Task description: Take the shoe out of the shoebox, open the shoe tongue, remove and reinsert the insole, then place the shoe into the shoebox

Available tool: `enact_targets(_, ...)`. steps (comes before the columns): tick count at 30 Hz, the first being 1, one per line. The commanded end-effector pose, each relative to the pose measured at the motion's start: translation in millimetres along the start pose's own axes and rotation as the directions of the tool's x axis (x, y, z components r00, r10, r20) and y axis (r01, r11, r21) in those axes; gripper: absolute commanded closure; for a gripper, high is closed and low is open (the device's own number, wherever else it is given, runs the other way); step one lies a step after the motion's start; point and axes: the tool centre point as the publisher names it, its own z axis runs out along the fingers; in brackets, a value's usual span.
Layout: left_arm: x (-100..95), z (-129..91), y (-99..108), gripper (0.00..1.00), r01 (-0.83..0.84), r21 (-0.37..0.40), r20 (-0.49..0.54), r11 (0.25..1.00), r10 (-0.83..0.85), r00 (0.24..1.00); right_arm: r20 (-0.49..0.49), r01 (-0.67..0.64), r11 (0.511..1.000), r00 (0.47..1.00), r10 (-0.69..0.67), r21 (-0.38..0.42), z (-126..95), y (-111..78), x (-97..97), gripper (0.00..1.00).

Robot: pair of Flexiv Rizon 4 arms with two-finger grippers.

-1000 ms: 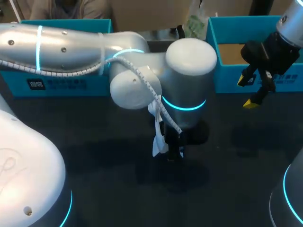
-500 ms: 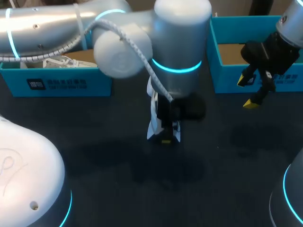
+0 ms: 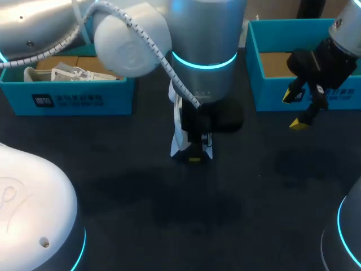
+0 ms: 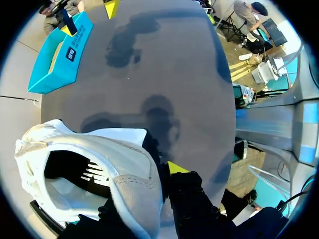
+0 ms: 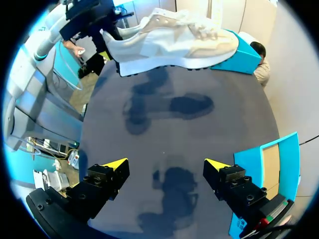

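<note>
Now | left tool (image 4: 163,173) clamped on heel of white shoe (image 4: 122,152), above table (image 3: 271,186) | right tool (image 5: 165,165) fingers apart

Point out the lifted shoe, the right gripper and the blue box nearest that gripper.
lifted shoe (image 5: 174,42), right wrist view, on its side panel.
right gripper (image 5: 166,163), right wrist view, midway between its yellow tips.
blue box (image 3: 269,93), head view, on its front wall.

Left arm (image 3: 206,28): silver-white shell, cyan ring (image 3: 204,61), spiral-wrapped cable (image 3: 164,61), upper left. Right gripper (image 3: 294,110): black, yellow tips (image 3: 299,123), upper right.
</note>
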Motion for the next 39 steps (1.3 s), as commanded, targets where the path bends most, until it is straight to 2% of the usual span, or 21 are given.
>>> enact_targets(1,2.1,-1.5,5.6,1.00,-0.001,0.010,0.009,1.000,0.001,1.000,0.000,0.000,1.000,1.000,0.000,0.002,0.7,-0.2,-0.2,0.00)
enact_targets(5,-1.2,-2.3,9.6,1.00,-0.005,0.013,0.007,1.000,0.004,1.000,0.000,0.000,1.000,1.000,0.000,0.002,0.7,-0.2,-0.2,0.00)
enact_targets(6,-4.8,-3.4,14.6,1.00,-0.017,-0.003,0.014,1.000,0.017,1.000,0.000,0.000,1.000,1.000,0.000,0.002,0.7,-0.2,-0.2,0.00)
enact_targets(9,-24.5,-6.9,34.8,1.00,-0.026,0.006,0.010,1.000,0.026,1.000,0.000,0.000,1.000,1.000,0.000,0.002,0.7,-0.2,-0.2,0.00)
enact_targets(14,-49.9,-14.7,57.2,1.00,-0.052,0.016,-0.006,0.999,0.052,0.999,0.000,0.000,1.000,1.000,0.000,0.002,0.7,-0.2,-0.2,0.00)
enact_targets(20,-64.4,-19.7,82.7,1.00,-0.083,0.018,-0.006,0.996,0.084,0.996,0.000,0.000,1.000,1.000,0.000,0.002,0.7,-0.2,-0.2,0.00)
enact_targets(27,-84.8,-12.8,138.5,1.00,-0.090,0.027,-0.035,0.996,0.091,0.995,0.000,0.000,1.000,1.000,0.000,0.002,0.7,-0.2,-0.2,0.00)
enact_targets(39,-123.9,-11.3,235.6,1.00,-0.007,0.036,-0.032,0.999,0.008,0.999,0.000,0.000,1.000,1.000,0.000,0.002,0.7,-0.2,-0.2,0.00)
